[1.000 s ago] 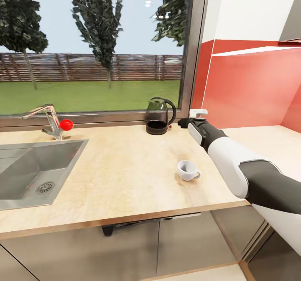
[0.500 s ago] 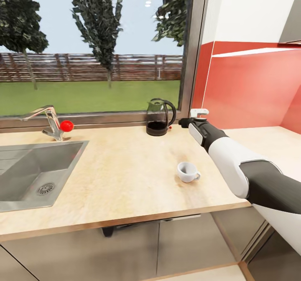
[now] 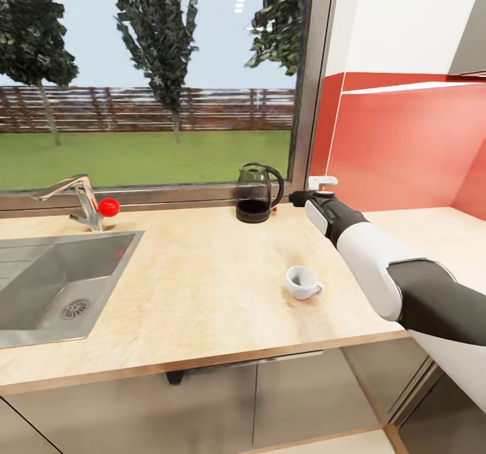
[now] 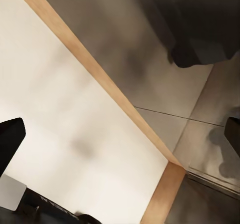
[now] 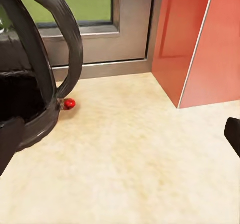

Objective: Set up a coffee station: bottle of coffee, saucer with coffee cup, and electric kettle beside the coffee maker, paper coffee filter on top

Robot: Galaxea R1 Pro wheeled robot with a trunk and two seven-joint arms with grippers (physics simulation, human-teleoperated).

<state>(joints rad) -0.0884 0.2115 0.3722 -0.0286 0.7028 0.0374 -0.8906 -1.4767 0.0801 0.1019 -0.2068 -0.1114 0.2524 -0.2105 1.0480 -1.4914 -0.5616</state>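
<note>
We see our right end effector [image 3: 297, 200], fingers apart, empty, just beside the kettle [image 3: 258, 193]; cup [image 3: 302, 282] sits nearer on the tabletop [image 3: 202, 285].

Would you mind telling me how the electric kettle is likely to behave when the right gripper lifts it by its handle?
The electric kettle looks glass-walled, so probably fragile and slippery apart from its looped handle. Dark liquid low inside suggests some weight and sloshing. Gripped at the side, it may swing or tilt.
</note>
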